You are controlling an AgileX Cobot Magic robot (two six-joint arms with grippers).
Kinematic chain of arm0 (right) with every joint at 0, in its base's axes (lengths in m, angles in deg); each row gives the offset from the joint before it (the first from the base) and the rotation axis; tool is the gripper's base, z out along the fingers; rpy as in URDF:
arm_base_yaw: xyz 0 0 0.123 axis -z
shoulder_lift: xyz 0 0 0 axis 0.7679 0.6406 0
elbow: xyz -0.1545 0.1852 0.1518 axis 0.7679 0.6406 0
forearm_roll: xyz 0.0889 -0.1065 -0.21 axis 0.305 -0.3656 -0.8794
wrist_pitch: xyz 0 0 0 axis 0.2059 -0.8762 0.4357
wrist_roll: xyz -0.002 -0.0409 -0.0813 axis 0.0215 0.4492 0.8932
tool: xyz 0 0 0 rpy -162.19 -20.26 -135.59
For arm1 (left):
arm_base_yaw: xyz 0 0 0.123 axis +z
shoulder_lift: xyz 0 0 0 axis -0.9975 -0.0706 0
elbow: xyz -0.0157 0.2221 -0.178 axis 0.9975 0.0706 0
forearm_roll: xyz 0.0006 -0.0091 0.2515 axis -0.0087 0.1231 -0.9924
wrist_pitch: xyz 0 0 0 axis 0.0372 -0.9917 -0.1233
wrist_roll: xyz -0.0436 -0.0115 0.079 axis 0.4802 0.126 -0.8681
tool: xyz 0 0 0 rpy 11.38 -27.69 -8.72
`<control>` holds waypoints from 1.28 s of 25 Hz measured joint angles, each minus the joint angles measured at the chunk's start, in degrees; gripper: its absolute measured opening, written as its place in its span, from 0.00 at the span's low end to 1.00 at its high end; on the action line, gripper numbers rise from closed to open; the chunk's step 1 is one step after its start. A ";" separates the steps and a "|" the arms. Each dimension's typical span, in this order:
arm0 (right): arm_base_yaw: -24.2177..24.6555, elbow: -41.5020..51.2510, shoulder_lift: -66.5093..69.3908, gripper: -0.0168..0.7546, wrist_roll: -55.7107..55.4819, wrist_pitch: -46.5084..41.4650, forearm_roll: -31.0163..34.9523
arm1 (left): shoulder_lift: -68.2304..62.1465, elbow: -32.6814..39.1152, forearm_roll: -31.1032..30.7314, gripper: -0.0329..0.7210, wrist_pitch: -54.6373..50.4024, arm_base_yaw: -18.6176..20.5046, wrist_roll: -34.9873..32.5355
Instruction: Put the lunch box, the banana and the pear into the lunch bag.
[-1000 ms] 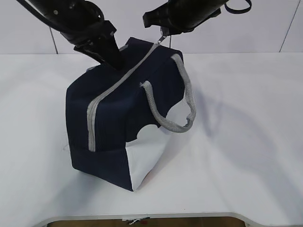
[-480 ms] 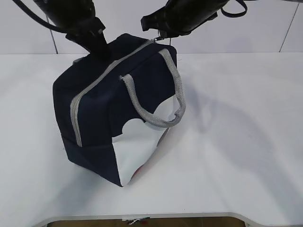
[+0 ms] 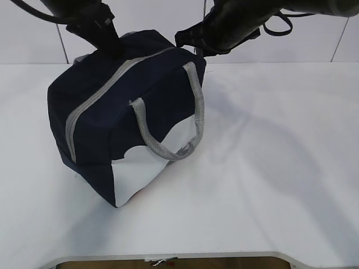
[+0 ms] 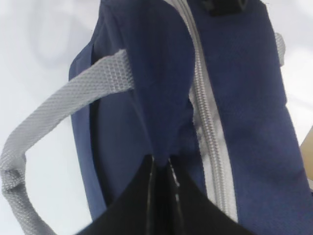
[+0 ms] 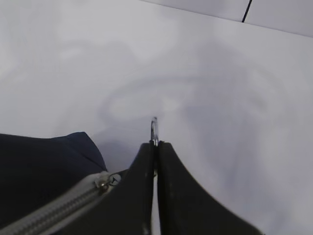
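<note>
White table [image 3: 280,168] fills the scene, pale wall behind it. On the table sits the lunch bag [image 3: 112,106], navy, boxy, white lower side panel [image 3: 143,174] facing the exterior camera; it stands left of centre, tipped a bit, with one bottom corner toward the camera. Grey zipper [image 3: 106,89] runs along the top and down the near end, and looks closed along the whole visible length. One grey webbing handle [image 3: 174,120] hangs over the near side in a loop; a second handle [image 4: 54,105] shows in the left wrist view on the other side. Lunch box, banana, pear: none visible in any view, can't tell if they're inside.

My left gripper [image 4: 161,164] is down on the far top-left of the bag; jaws pressed together with a pinch of navy fabric between the tips, just beside the zipper teeth. Fabric puckers up into the pinch.

My right gripper [image 5: 155,147] is at the far top-right end of the bag, jaws closed tight on the metal ring pull [image 5: 154,128]; a sliver of the ring sticks out past the fingertips. The zipper slider [image 5: 105,182] sits just left of the jaws at the end of the track.
</note>
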State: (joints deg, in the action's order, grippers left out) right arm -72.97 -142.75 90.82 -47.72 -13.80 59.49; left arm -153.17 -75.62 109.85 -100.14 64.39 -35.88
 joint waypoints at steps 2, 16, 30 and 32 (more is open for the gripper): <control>0.13 0.00 0.56 0.04 0.00 0.25 0.83 | 0.10 0.00 -0.12 0.04 0.00 0.00 0.00; 1.20 -0.52 5.91 0.04 -0.12 2.16 8.92 | 0.10 0.00 -1.34 0.04 -0.37 0.00 0.00; 1.20 -0.52 6.30 0.04 -0.12 2.59 10.60 | 0.10 0.00 -1.48 0.04 -0.71 0.00 0.00; 1.20 -0.52 6.30 0.04 -0.12 2.59 10.60 | 0.10 0.00 -1.48 0.04 -0.71 0.00 0.00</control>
State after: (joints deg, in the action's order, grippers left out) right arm -71.77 -143.27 97.12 -47.84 -11.21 70.09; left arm -153.07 -75.62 108.37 -100.85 64.39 -35.88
